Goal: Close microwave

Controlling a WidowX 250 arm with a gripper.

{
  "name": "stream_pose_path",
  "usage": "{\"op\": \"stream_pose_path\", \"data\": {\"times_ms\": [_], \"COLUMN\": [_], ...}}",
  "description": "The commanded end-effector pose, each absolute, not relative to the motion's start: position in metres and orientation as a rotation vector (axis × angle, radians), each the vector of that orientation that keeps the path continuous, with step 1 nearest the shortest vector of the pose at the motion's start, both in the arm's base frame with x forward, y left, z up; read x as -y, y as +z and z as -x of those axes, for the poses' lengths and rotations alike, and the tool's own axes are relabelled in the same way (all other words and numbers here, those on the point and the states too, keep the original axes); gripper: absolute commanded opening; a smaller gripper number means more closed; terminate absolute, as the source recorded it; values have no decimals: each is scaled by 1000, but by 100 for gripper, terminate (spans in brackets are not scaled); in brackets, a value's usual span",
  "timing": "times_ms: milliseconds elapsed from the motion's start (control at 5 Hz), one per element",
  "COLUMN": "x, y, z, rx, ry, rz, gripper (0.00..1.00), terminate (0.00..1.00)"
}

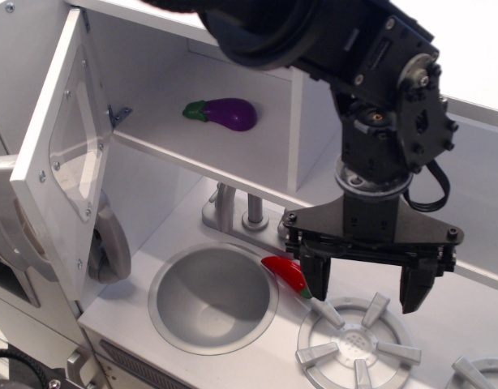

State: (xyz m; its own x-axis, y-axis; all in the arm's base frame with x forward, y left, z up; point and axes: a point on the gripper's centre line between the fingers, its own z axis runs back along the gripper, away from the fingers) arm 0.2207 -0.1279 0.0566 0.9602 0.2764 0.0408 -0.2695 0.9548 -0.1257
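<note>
The microwave [164, 138] is a white box compartment at the upper left. Its white door [46, 203] with a clear window [75, 138] stands swung wide open to the left, seen from its inner side. Part of a grey handle [6, 215] shows past the door's left edge. A purple eggplant [230, 113] lies inside the compartment. My black gripper [364, 288] hangs open and empty to the right of the microwave, low over the counter, well apart from the door.
A round grey sink [214, 298] is set in the counter below the microwave, with a grey faucet [233, 207] behind it. A red chili [288, 275] lies between the sink and a grey burner [354, 344]. A grey handset [111, 247] hangs behind the door.
</note>
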Motion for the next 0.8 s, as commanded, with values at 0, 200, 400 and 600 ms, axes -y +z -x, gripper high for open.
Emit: {"op": "stream_pose_path", "data": {"times_ms": [0, 200, 400, 600], "x": [128, 113, 92, 66], "y": [57, 82, 119, 151], "z": [-221, -229, -227, -214], "rx": [58, 43, 80, 120], "ry": [277, 290, 274, 260], "rz": [120, 129, 196, 190], "gripper": [100, 100, 100, 100], "terminate": [0, 0, 0, 0]}}
